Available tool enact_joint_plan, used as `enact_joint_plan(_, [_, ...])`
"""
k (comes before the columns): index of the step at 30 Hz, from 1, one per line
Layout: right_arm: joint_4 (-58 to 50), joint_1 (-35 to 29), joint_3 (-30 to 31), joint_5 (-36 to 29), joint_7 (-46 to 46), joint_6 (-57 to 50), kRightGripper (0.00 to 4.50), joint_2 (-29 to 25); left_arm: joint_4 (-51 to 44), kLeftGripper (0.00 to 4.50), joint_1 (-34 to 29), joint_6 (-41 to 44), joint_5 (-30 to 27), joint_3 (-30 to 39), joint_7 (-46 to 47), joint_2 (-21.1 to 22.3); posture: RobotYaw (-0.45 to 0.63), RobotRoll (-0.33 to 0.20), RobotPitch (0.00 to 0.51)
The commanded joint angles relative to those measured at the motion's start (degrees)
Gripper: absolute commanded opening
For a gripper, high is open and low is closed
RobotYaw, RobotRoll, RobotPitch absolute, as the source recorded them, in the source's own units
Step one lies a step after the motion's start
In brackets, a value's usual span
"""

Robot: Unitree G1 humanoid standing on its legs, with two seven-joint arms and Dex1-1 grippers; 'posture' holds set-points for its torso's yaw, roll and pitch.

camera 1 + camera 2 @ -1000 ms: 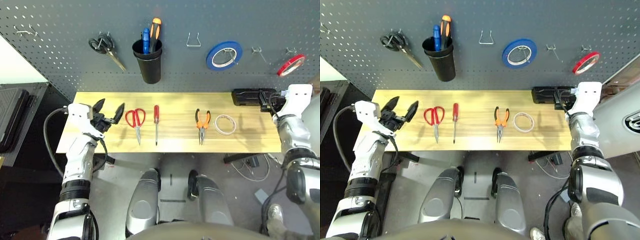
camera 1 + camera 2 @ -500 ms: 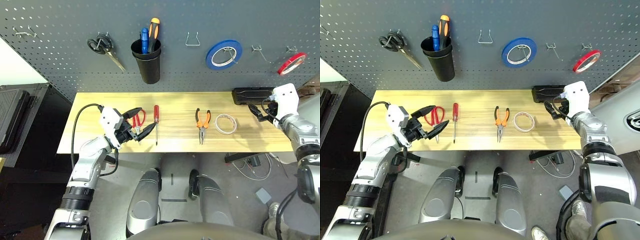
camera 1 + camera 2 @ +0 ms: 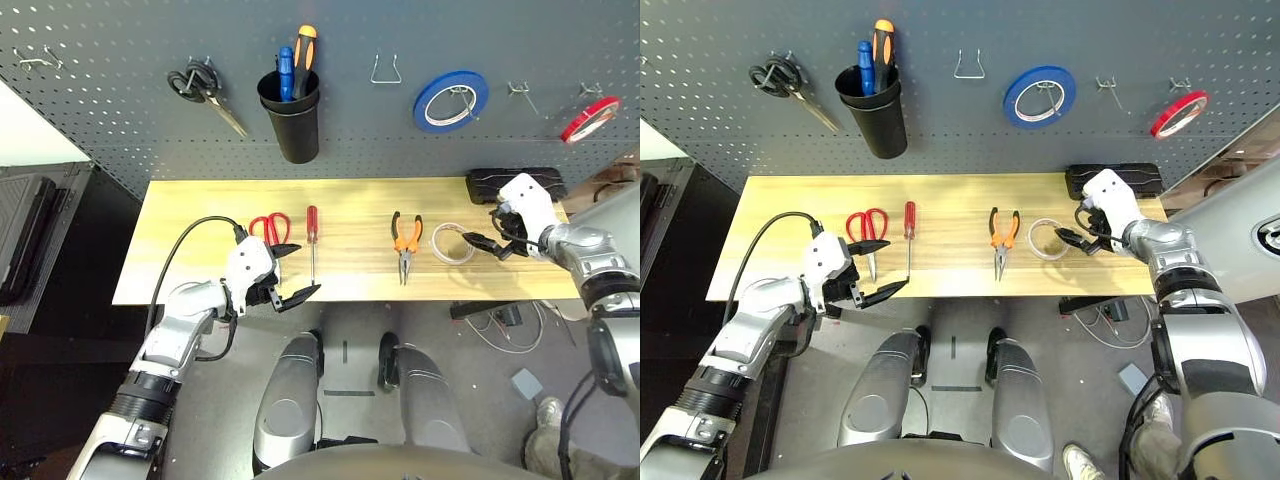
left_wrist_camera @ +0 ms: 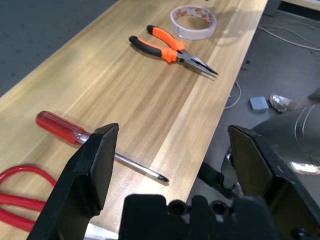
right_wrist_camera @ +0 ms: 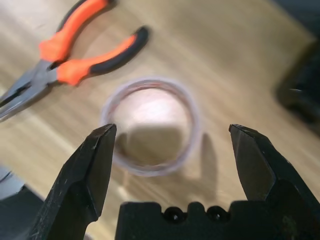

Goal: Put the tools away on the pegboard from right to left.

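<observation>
Four tools lie in a row on the wooden table (image 3: 200,215): red-handled scissors (image 3: 268,232), a slim red-handled screwdriver (image 3: 312,238), orange-and-black pliers (image 3: 405,240) and a cream tape roll (image 3: 450,243). The dark grey pegboard (image 3: 120,120) rises behind them. My right gripper (image 3: 487,235) hovers open just right of the tape roll; in its wrist view the roll (image 5: 152,125) sits between the spread fingers (image 5: 97,165). My left gripper (image 3: 298,270) is open and empty at the table's front edge, by the screwdriver's tip (image 4: 161,177).
On the pegboard hang black scissors (image 3: 205,88), a black cup (image 3: 292,120) holding blue and orange handles, an empty wire hook (image 3: 385,72), a blue tape roll (image 3: 450,100), a small hook (image 3: 518,95) and a red tape roll (image 3: 590,118). A black box (image 3: 515,183) lies at the table's back right.
My left gripper has swung from the table's left end to the front edge near the screwdriver tip. My right gripper has come in from the right end to the tape roll.
</observation>
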State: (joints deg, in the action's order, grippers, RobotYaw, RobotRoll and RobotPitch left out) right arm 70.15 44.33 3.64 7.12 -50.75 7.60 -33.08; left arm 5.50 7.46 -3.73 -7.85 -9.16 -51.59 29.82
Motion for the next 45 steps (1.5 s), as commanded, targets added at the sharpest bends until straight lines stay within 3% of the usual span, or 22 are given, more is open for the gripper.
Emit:
enact_joint_plan(1, [2.3, 0.6, 2.6, 2.7, -1.4, -1.2, 4.50, 1.2, -0.7, 4.47, -1.5, -0.4, 1.5, -1.3, 0.0, 0.4, 0.27, 0.000, 0.323])
enact_joint_plan(16, [5.9, 1.2, 10.3, 11.5, 4.7, -3.3, 4.50, 6.6, -6.4, 4.47, -5.2, 2.9, 1.7, -0.4, 1.8, 1.6, 0.33, 0.000, 0.351])
enact_joint_plan(19, [6.1, 1.3, 10.4, 12.0, 6.8, -3.7, 3.93, 6.7, -6.4, 4.50, -5.1, 3.1, 1.7, -0.3, 2.2, 1.5, 0.33, 0.000, 0.349])
enact_joint_plan(29, [5.2, -0.1, 6.5, 10.1, 15.8, 1.8, 0.14, 2.4, -4.7, 4.50, -2.7, 1.4, 0.9, 0.1, 3.0, 0.0, 0.32, 0.000, 0.309])
enact_joint_plan(37, [2.5, -4.9, 1.4, 6.0, 20.4, 8.7, 0.02, -1.1, -8.1, 4.50, -1.5, 1.4, -4.0, 2.5, 2.4, -1.2, 0.32, 0.000, 0.285])
enact_joint_plan(45, [-2.1, -12.5, -3.4, 1.6, 26.3, 15.0, 0.02, 0.6, -15.5, 4.50, -0.7, 3.8, -10.3, 5.8, 2.2, -1.1, 0.31, 0.000, 0.262])
